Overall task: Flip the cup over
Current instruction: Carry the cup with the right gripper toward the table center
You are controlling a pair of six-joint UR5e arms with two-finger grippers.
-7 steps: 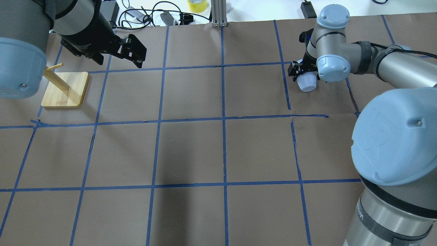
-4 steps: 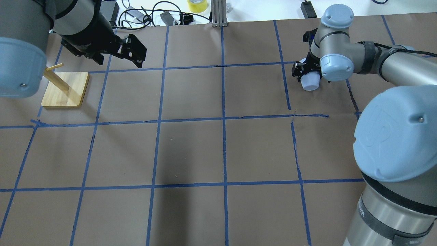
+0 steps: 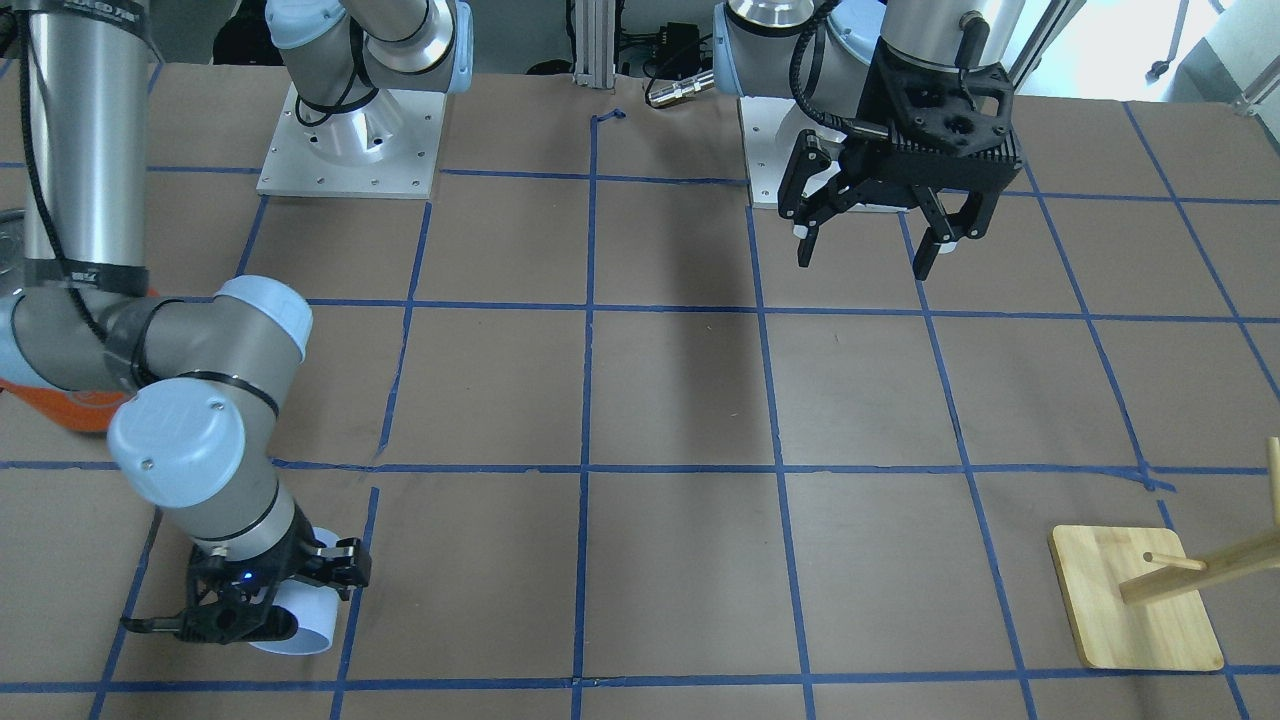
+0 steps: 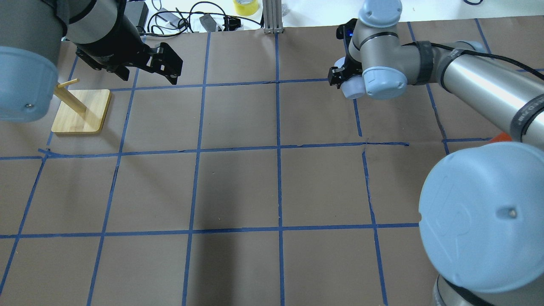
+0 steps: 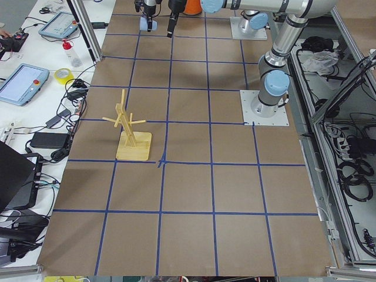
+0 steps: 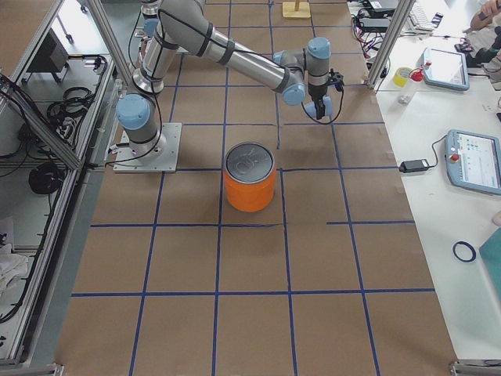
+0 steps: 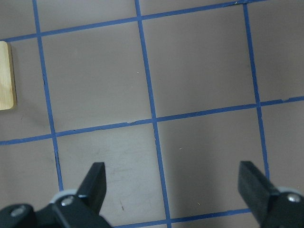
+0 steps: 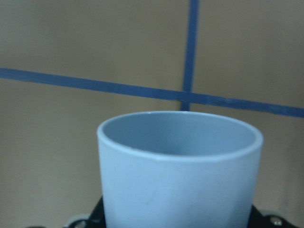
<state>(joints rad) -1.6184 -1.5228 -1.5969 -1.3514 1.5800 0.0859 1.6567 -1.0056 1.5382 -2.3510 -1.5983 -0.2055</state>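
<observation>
1. Where the front camera looks, the right gripper (image 3: 262, 608) clamps the cup (image 3: 305, 628) beside a blue tape line (image 3: 340, 665); the left gripper (image 3: 862, 262) hangs wide apart, empty.
2. Overhead, only part of the cup's pale side shows.
3. Right wrist: the cup's mouth points away, with a tape crossing (image 8: 190, 97) beyond.

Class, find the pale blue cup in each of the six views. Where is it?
Front-facing: cup, bottom left.
Overhead: cup, upper right of centre.
Left side: cup, top edge, left of centre.
Right side: cup, upper middle.
Left wrist: not in it.
Right wrist: cup fills the lower centre.
Landmark: the wooden stand, toward the table's other end in the four room views.
</observation>
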